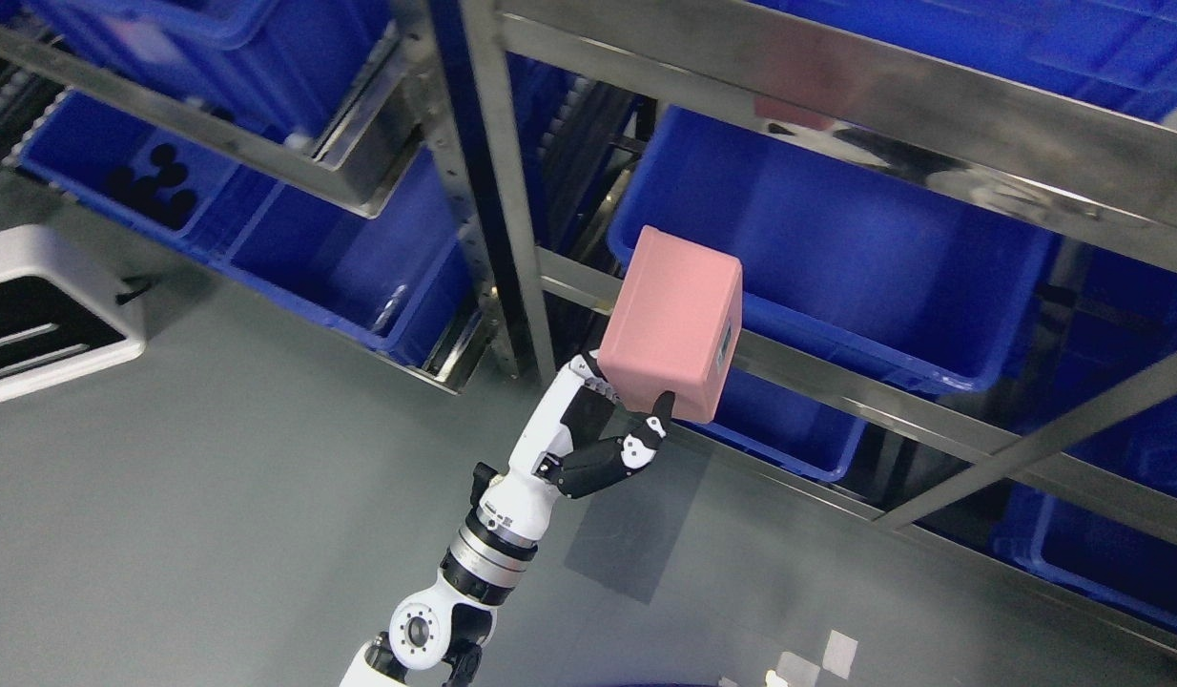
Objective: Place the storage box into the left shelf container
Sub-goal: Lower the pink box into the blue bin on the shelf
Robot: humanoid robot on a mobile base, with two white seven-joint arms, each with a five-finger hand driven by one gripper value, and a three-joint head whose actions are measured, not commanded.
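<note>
A: Head view. Robot hands in sight?
B: One: left robot hand (615, 420), arm entering at bottom edge left of middle. Fingers clamped on one pink storage box (674, 322), thumb (646, 441) pressed to its lower face.
A: Position of box?
B: Held aloft, tilted, in front of the steel shelf frame (512, 219), beside its upright; overlapping the near rim of a large blue bin (836, 248) to the right.
A: Left shelf containers?
B: Two counted on the left rack's lower level: one blue bin (350, 267) nearest the upright, one farther bin (102, 162) holding dark round items (159, 181), number unclear.
A: Other entries?
B: One white stand (45, 315) on grey floor (216, 515), far left.
</note>
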